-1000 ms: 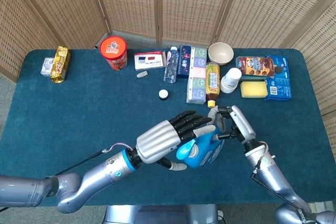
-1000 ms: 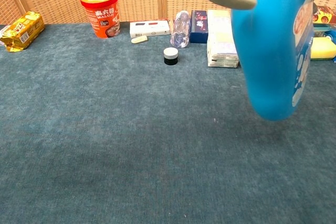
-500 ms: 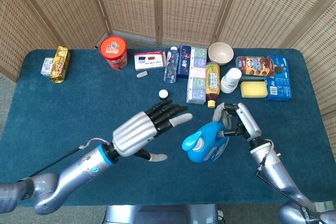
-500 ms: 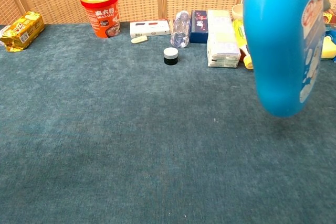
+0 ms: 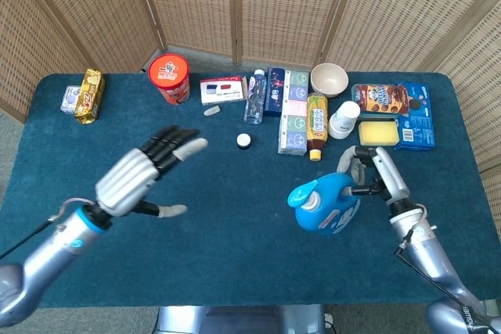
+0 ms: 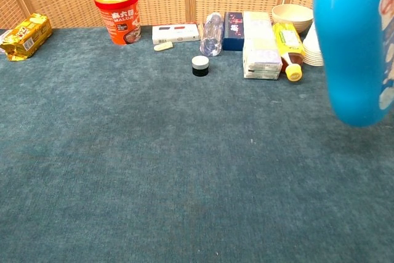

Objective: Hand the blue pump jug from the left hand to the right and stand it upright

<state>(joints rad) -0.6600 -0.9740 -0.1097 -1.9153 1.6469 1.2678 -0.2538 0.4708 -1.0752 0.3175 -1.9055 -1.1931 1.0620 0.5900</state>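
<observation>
The blue pump jug (image 5: 327, 204) hangs above the table, leaning over with its blue cap toward the left in the head view. My right hand (image 5: 374, 175) grips its handle end from the right. In the chest view the blue pump jug (image 6: 357, 47) fills the upper right corner, its base clear of the cloth; no hand shows there. My left hand (image 5: 145, 173) is open, fingers spread, well to the left of the jug and holding nothing.
Along the back stand a red noodle cup (image 5: 170, 77), a glasses box (image 5: 222, 88), a clear bottle (image 5: 254, 96), tissue packs (image 5: 293, 119), a sauce bottle (image 5: 316, 123), a bowl (image 5: 329, 78), a yellow sponge (image 5: 378, 132) and cookie boxes (image 5: 411, 111). A small black-and-white jar (image 5: 244, 140) sits nearer. Yellow snack pack (image 5: 90, 95) lies far left.
My left hand drew back from the jug to the left, staying wide open. My right hand carried the jug to the right, away from the table's middle.
</observation>
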